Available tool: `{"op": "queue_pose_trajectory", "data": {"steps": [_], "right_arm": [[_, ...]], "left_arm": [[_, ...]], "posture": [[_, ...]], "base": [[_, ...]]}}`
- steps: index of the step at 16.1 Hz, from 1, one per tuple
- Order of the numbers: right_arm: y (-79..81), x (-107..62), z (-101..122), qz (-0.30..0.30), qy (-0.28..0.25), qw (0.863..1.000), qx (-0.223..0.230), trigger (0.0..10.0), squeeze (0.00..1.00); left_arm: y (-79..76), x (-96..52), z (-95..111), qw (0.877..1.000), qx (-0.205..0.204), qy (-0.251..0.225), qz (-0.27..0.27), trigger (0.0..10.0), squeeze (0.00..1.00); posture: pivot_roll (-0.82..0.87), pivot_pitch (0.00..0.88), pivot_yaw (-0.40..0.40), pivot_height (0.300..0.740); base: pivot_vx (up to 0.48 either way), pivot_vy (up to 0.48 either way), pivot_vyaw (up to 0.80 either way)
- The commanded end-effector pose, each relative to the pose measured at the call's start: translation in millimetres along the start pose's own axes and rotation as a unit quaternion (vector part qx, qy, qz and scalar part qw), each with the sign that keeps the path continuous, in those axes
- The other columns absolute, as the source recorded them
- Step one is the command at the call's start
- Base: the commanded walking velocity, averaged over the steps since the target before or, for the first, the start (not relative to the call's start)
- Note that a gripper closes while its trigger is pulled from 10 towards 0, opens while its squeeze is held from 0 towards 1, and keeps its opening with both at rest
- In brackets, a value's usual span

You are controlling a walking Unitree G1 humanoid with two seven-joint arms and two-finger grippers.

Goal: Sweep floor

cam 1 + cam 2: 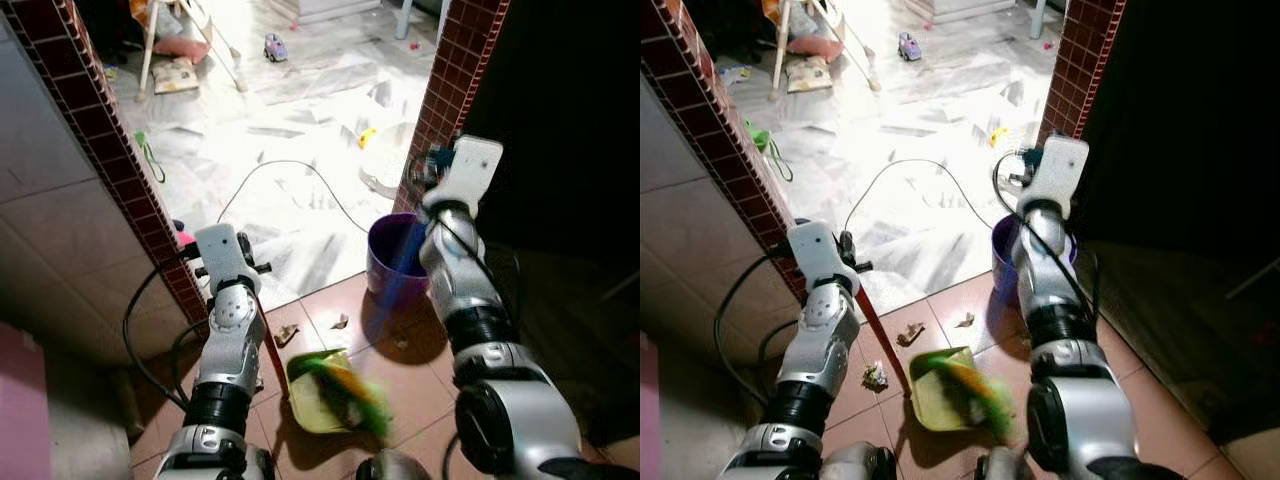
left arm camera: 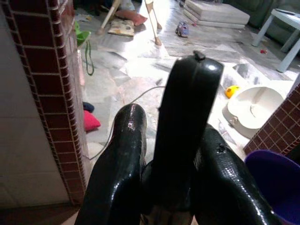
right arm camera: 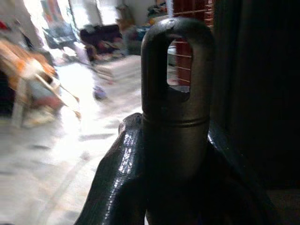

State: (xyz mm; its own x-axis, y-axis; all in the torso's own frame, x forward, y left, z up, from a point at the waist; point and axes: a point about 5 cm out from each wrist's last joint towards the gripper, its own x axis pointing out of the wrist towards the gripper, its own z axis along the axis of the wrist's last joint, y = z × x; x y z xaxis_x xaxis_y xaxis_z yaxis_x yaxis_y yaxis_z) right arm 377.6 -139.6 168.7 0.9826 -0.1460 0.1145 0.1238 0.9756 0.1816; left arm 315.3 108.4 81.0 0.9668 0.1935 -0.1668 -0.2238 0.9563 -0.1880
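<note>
Gripping a red-handled dustpan [image 1: 325,392] on the tiled floor [image 1: 400,400], the left gripper [image 2: 171,154] clamps its handle top, while the right gripper [image 3: 176,154] clasps a broom [image 1: 350,390] (blurred), its bristles over the pan beside a purple bucket [image 1: 392,258].

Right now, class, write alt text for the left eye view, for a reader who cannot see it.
Two silver robot arms work over a reddish tiled floor: the left tool grips the red handle of a yellow-green plastic dustpan, while the right arm drives a blurred green-bristled broom into it. A round purple plastic bin stands beyond, with paper scraps nearby.
</note>
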Motion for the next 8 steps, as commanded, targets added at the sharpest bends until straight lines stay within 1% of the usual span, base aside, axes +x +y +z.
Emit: {"op": "queue_pose_trajectory", "data": {"steps": [1,2,3,4,5,6,7,8], "right_arm": [[7.8,4.0,18,0.018,-0.034,0.998,0.044,10.0,0.0],[8.6,4.0,21,0.029,-0.041,0.998,0.05,10.0,0.0],[4.7,3.7,22,0.031,-0.048,0.998,0.023,10.0,0.0],[-3.1,3.0,21,0.029,-0.061,0.997,-0.041,10.0,0.0],[-9.3,2.0,22,0.028,-0.072,0.994,-0.079,10.0,0.0],[-19.4,1.3,27,0.021,-0.088,0.99,-0.112,10.0,0.0],[-24.5,1.3,33,0.032,-0.1,0.989,-0.109,10.0,0.0],[-30.0,2.7,40,0.028,-0.109,0.988,-0.11,10.0,0.0]], "left_arm": [[-1.8,0.1,7,1.0,-0.012,-0.016,-0.003,10.0,0.0],[-0.4,1.1,8,1.0,-0.012,-0.019,-0.001,10.0,0.0],[0.9,2.2,9,1.0,-0.013,-0.02,0.001,10.0,0.0],[2.0,3.5,10,1.0,-0.015,-0.02,0.004,10.0,0.0],[3.3,4.3,12,1.0,-0.018,-0.021,0.005,10.0,0.0],[6.8,5.8,17,0.999,-0.021,-0.028,0.01,10.0,0.0],[10.8,7.4,23,0.999,-0.022,-0.038,0.014,10.0,0.0],[15.2,9.0,28,0.999,-0.014,-0.049,0.018,10.0,0.0]], "posture": [[-0.09,0.0,0.011,0.74],[-0.09,0.0,0.011,0.74],[-0.09,0.0,0.011,0.74],[-0.09,0.0,0.011,0.74],[-0.09,0.0,0.012,0.74],[-0.09,0.0,0.013,0.74],[-0.09,0.0,0.017,0.74],[-0.09,0.0,0.02,0.74]], "base": [[0.0,0.0,0.0],[0.0,0.0,0.0],[0.0,0.0,0.0],[0.0,0.0,0.0],[0.0,0.0,0.0],[0.0,0.0,0.0],[0.0,0.0,0.0],[0.0,0.0,0.0]]}}
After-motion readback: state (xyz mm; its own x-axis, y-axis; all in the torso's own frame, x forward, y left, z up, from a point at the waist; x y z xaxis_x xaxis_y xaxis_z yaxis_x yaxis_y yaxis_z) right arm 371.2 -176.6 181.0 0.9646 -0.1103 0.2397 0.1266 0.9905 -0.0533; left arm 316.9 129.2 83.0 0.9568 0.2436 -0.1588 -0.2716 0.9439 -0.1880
